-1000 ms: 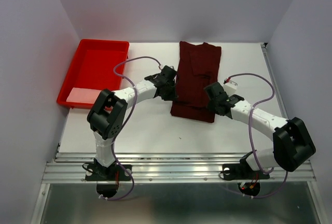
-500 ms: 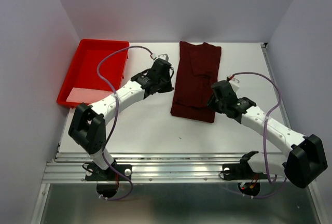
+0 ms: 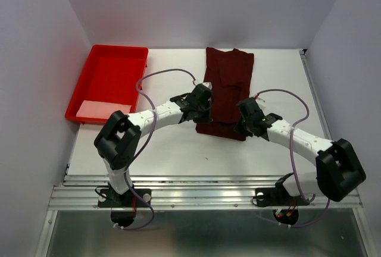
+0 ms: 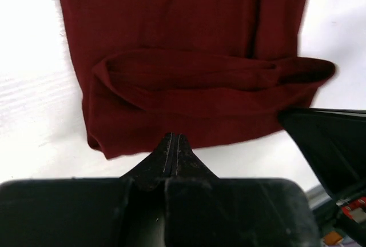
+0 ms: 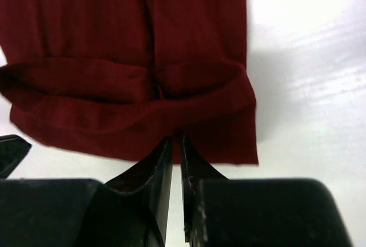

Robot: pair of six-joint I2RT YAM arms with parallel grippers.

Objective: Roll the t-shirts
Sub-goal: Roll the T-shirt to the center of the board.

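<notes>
1. The tray, bright red, sat on the table at 10 o'clock in the top view.
2. One pale pink sheet lay flat inside it, at the tray's 6 o'clock end. Whether it was cloth or paper could not be told.
3. The t-shirt, dark maroon, lay on the table outside the tray, at the tray's 3 o'clock and apart from it.
4. It was folded into a long strip that ran from the table's 12 o'clock edge toward the centre.
5. A fold crossed the strip from side to side, just inside the hem at the strip's 6 o'clock end. The hem lay flat on the table.
6. The left gripper stood at the strip's 7 o'clock corner. Its fingers were pressed together with no gap, and their tips were in the air above the hem's edge. Whether any cloth was caught between them could not be told.
7. The right gripper stood at the strip's 5 o'clock corner. Its fingers were almost together, with a thin slit between them, and their tips lay over the hem. Whether they were clamped on the cloth could not be told.
8. The two grippers were near each other across the hem, and each showed as a black corner in the other's wrist view.
</notes>
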